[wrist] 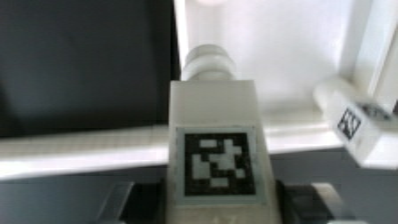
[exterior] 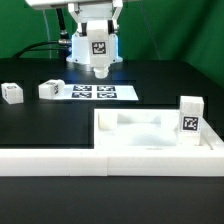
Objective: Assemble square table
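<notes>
- While the gripper (exterior: pixel 99 52) was pinched on the held leg (exterior: pixel 99 46), tag toward the exterior camera and narrow peg end pointing down, the part looked oriented for lowering into a corner hole. In the wrist view the held leg (wrist: pixel 221 120) filled the gap between the fingers (wrist: pixel 135 200).
- It hung above the tabletop, near its corner on the exterior view's left.
- The tabletop lay on the table (exterior: pixel 40 125) toward the exterior view's right and seemed to sit against the border wall (exterior: pixel 50 162), probably so the wall braced it during insertion.
- A standing leg (exterior: pixel 190 114) was upright at the tabletop's corner on the exterior view's right, apparently already seated.
- The outer loose leg (exterior: pixel 12 93) and the inner loose leg (exterior: pixel 50 89) lay on the exterior view's left, off any path toward the tabletop.
- Bare table lay between board and tabletop. The raised rim and the standing leg were the edges to clear, and the free holes could not be made out.
</notes>
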